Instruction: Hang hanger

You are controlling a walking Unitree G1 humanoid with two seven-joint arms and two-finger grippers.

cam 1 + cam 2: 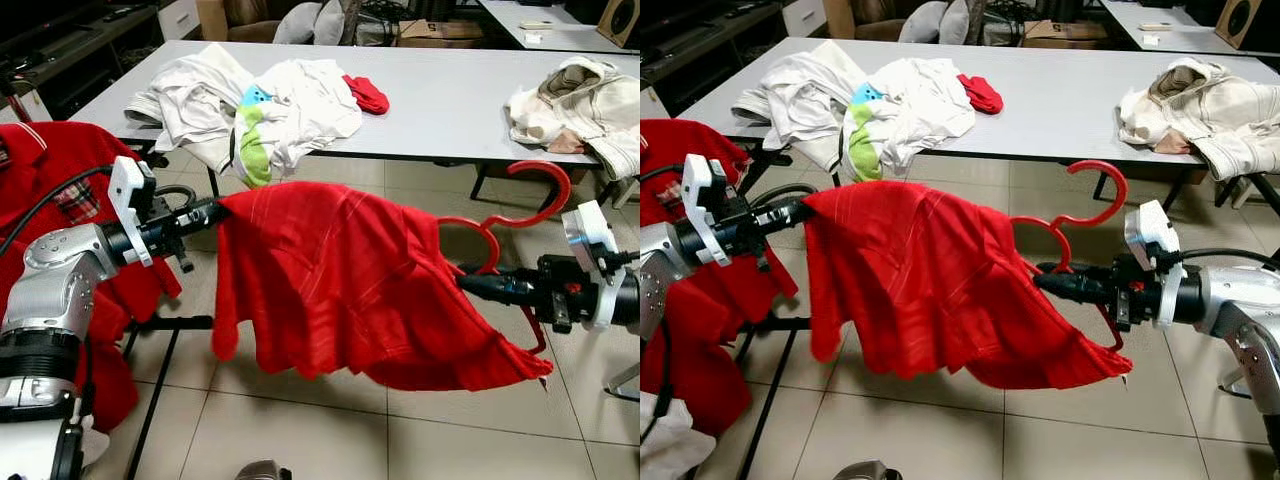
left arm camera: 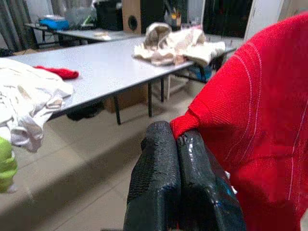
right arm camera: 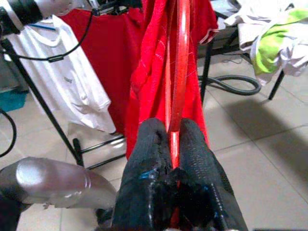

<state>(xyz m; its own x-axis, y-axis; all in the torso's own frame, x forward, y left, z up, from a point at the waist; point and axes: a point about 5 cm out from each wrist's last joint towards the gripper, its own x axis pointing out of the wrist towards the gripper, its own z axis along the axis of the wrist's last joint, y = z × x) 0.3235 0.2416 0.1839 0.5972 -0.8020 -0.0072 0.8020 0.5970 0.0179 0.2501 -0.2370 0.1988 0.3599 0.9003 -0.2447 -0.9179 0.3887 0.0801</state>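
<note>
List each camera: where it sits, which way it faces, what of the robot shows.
Left eye, head: down at red shirt, red hanger, both arms.
Right eye: same scene, table behind.
Left wrist: along left gripper, fingers pinching the shirt's edge.
Right wrist: along right gripper, clamped on the hanger.
Shared: shirt and table in all.
</note>
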